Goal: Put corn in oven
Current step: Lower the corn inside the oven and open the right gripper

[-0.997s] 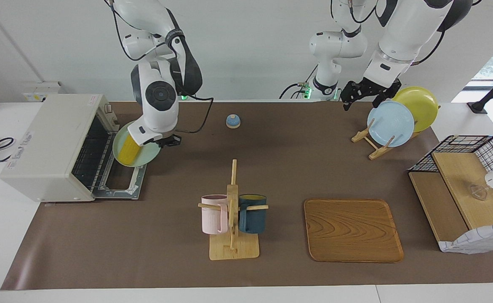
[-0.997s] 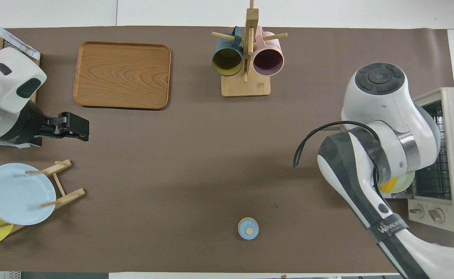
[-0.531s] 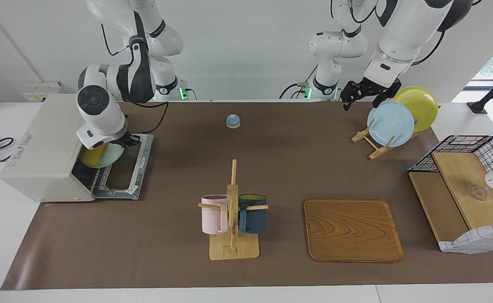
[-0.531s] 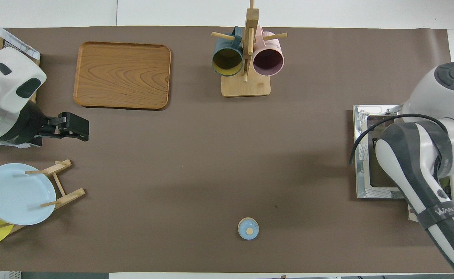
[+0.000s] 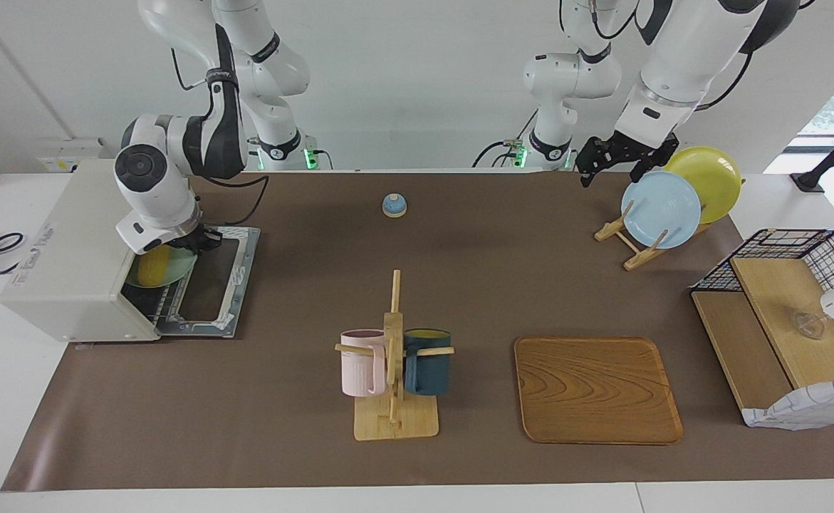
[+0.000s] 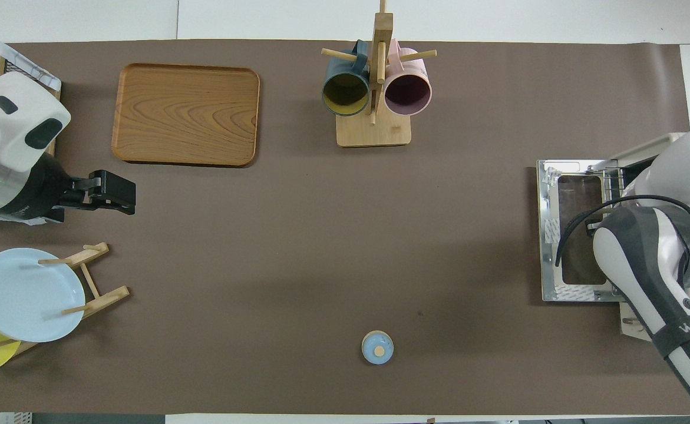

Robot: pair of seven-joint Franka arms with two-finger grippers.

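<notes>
The corn (image 5: 150, 270) is a yellow cob lying on a mint-green plate (image 5: 176, 265). The plate sits in the mouth of the off-white oven (image 5: 68, 249), over its wire rack. The oven door (image 5: 214, 285) lies open flat on the mat. My right gripper (image 5: 200, 241) is shut on the plate's rim, just outside the opening and above the door. In the overhead view the right arm (image 6: 651, 253) hides the corn and the plate, and the oven door (image 6: 574, 235) shows. My left gripper (image 5: 617, 165) waits open over the mat beside the plate rack.
A mug rack (image 5: 393, 356) with a pink and a dark blue mug stands mid-table. A wooden tray (image 5: 597, 388) lies beside it. A plate rack (image 5: 634, 239) holds a light blue and a yellow plate. A small blue bell (image 5: 394, 205) and a wire basket (image 5: 787, 320) are also here.
My right arm has swung the plate with the corn from above the open door into the oven mouth and a little deeper since. The left arm has not moved.
</notes>
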